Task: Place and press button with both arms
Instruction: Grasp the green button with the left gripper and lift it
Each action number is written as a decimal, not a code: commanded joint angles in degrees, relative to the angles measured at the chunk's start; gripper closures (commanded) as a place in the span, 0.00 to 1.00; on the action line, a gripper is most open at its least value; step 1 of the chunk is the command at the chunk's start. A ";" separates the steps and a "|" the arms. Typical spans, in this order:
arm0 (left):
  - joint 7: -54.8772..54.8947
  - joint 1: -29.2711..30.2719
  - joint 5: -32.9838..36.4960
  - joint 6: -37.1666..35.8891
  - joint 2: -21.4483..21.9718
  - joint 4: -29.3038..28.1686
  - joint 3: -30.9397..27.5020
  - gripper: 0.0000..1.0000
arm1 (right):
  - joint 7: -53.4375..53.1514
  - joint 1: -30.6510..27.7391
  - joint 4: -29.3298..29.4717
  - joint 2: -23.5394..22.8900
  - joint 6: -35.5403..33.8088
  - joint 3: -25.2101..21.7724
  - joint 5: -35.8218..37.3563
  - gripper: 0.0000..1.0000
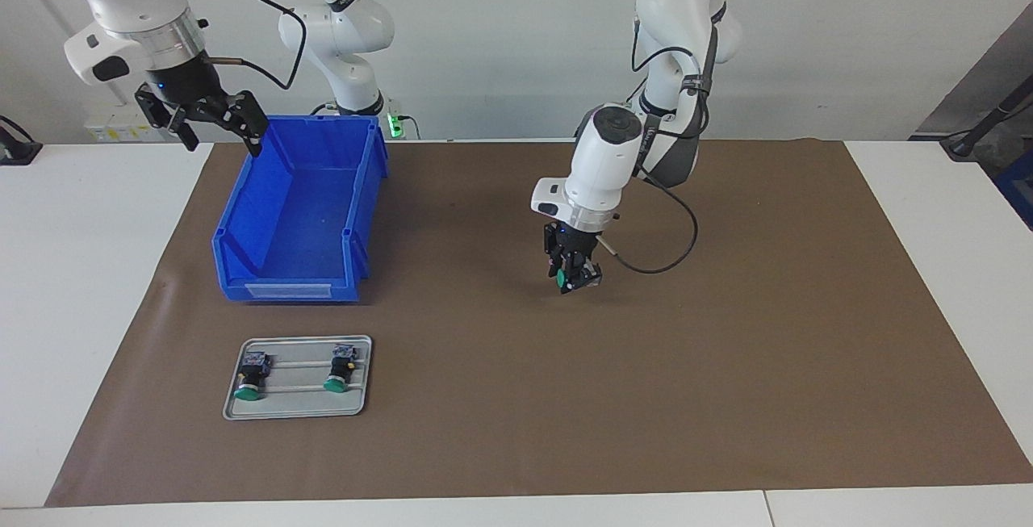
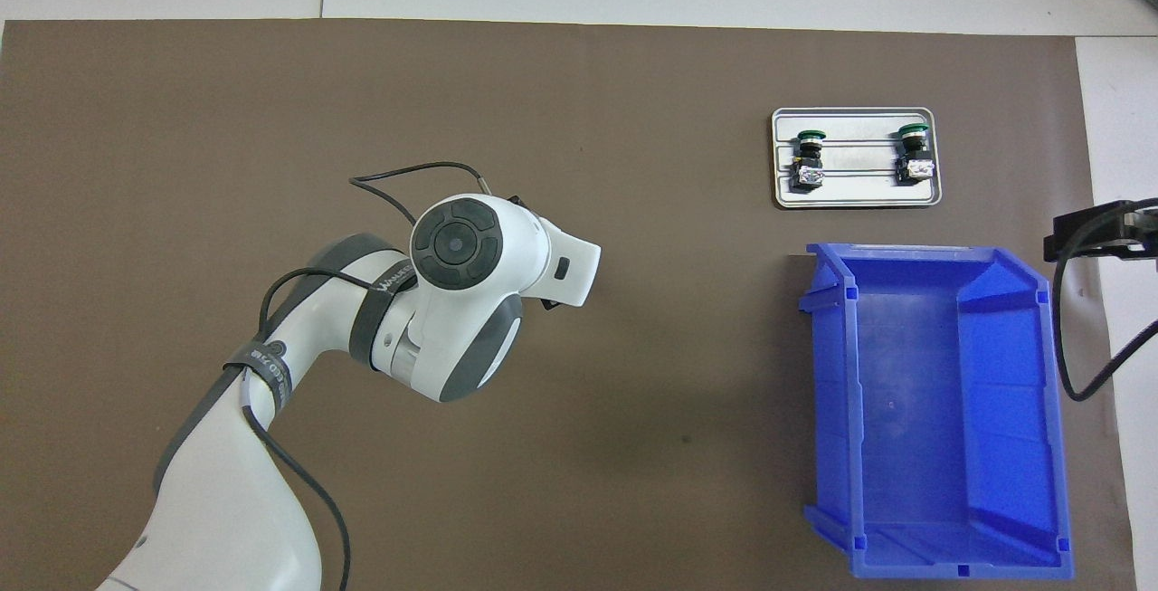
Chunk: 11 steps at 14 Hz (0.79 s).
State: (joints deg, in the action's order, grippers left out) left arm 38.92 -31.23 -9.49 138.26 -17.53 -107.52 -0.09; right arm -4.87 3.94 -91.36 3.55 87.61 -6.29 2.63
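Note:
In the facing view, my left gripper (image 1: 575,277) hangs low over the middle of the brown mat (image 1: 726,365), pointing down. It is shut on a button (image 1: 560,275), whose green cap shows between the fingers. In the overhead view the arm's own wrist (image 2: 479,256) hides this gripper and the held button. Two more green-capped buttons (image 1: 252,378) (image 1: 340,370) lie on a grey tray (image 1: 299,410), also seen from overhead (image 2: 808,157) (image 2: 914,155). My right gripper (image 1: 224,140) waits raised and open by the blue bin's outer corner nearest the tray, holding nothing.
A blue bin (image 1: 242,269) (image 2: 832,410) stands on the mat toward the right arm's end, nearer to the robots than the tray (image 2: 855,202). Its open front faces the tray. The left arm's black cable (image 1: 678,253) loops beside its wrist.

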 commanded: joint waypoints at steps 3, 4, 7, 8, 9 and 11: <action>17.91 8.27 -19.74 -0.45 1.80 -2.42 0.61 1.00 | 1.18 -0.68 0.04 0.58 -0.42 0.49 -0.43 0.00; 21.16 9.85 -24.13 -0.36 1.97 -3.21 0.61 1.00 | 1.18 -0.68 0.04 0.58 -0.42 0.49 -0.43 0.00; 33.98 11.01 -41.77 0.78 4.51 -8.91 0.26 1.00 | 1.18 -0.69 0.04 0.58 -0.42 0.49 -0.43 0.00; 38.99 11.62 -47.93 1.31 5.48 -11.19 0.26 1.00 | 1.18 -0.68 -0.04 0.58 -0.42 0.49 -0.43 0.00; 44.35 11.98 -53.91 1.66 6.53 -13.48 0.26 1.00 | 1.18 -0.77 0.04 0.49 -0.42 0.49 -0.43 0.00; 56.20 11.89 -66.56 2.36 8.38 -17.87 0.26 1.00 | 1.18 -0.77 -0.04 0.49 -0.42 0.49 -0.43 0.00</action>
State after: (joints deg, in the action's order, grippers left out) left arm 85.93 -19.80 -66.95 138.98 -13.85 -118.75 -0.28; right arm -4.87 3.94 -91.35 3.59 87.61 -6.29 2.63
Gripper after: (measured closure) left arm 0.599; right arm 0.000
